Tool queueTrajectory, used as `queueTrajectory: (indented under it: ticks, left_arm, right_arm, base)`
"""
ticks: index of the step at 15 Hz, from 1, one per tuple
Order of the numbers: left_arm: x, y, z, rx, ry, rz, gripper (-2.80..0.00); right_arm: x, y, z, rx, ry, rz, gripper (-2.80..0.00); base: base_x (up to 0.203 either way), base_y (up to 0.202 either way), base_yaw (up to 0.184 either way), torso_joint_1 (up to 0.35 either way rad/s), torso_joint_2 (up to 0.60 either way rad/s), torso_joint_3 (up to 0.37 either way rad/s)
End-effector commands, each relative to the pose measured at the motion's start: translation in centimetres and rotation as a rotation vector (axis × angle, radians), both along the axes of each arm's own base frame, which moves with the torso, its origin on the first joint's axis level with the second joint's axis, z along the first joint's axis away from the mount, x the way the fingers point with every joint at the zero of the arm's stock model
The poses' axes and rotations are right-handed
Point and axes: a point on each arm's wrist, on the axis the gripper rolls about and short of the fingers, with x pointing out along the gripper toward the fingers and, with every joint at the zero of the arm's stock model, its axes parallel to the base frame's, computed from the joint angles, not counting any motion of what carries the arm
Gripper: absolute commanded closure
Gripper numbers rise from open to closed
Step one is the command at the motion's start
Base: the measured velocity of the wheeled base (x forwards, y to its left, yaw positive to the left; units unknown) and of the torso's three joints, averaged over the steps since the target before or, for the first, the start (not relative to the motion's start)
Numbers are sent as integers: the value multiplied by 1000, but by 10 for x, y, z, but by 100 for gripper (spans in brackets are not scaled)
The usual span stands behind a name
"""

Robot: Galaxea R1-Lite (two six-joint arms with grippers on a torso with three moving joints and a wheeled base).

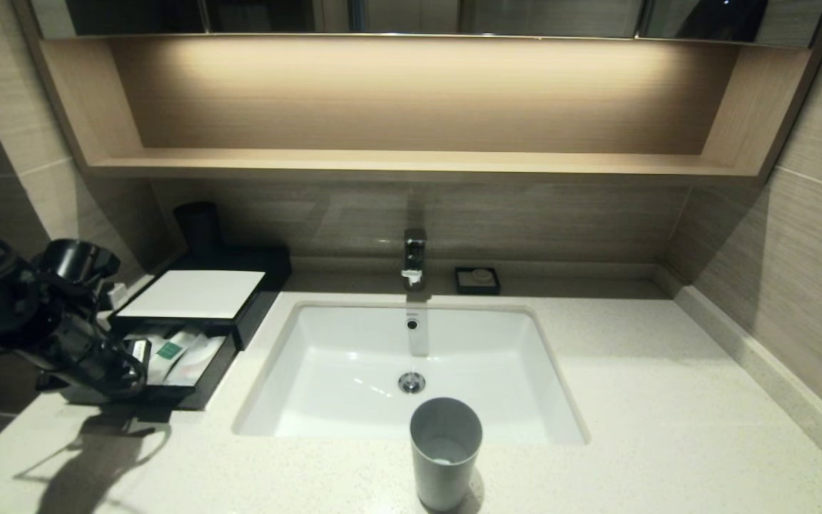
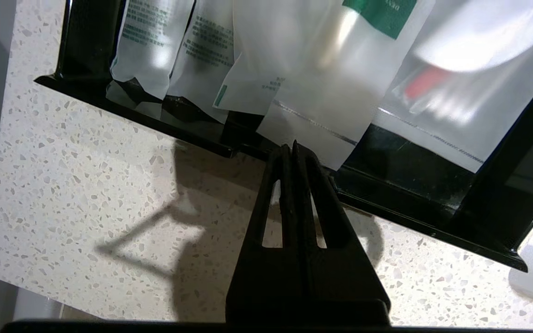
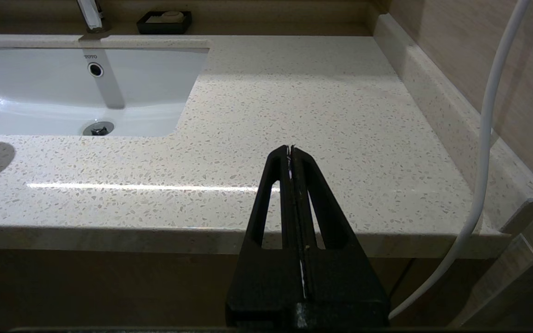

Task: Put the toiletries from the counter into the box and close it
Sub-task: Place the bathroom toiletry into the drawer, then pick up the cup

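Left wrist view: closed left end effector (image 2: pixel 293 145) meets drawer's (image 2: pixel 414 217) front rim.

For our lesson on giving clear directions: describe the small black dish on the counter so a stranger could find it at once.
Start at the white sink set into the speckled counter, then look to the chrome tap behind it. The dish sits just beside the tap, against the back wall. Unlike the big black box at the far left, it is small, square and holds one pale round soap.

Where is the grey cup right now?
In the head view the grey cup stands upright on the counter, at its near edge, just in front of the white sink and a little right of the drain.
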Motion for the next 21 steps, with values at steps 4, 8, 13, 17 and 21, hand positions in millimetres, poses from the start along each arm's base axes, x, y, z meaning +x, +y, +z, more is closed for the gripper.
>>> queueTrajectory:
  ticks: [4, 8, 13, 17, 21]
  left_arm:
    - [-2, 0, 12, 2, -43, 9, 0]
    - [-14, -2, 44, 5, -152, 27, 0]
    - [-27, -11, 83, -15, -297, 7, 0]
    - [-32, -40, 96, -71, -349, -103, 0]
    - [-33, -75, 105, -105, -398, -214, 0]
  right_arm:
    - [0, 0, 0, 0, 1, 0, 0]
    - [0, 0, 0, 0, 0, 0, 0]
    - [0, 0, 0, 0, 0, 0, 0]
    - [0, 0, 0, 0, 0, 0, 0]
    - [0, 0, 0, 0, 0, 0, 0]
  base:
    - [0, 0, 0, 0, 0, 0]
    - [0, 0, 0, 0, 0, 0]
    - [0, 0, 0, 0, 0, 0]
    - [0, 0, 0, 0, 0, 0]
    - [0, 0, 0, 0, 0, 0]
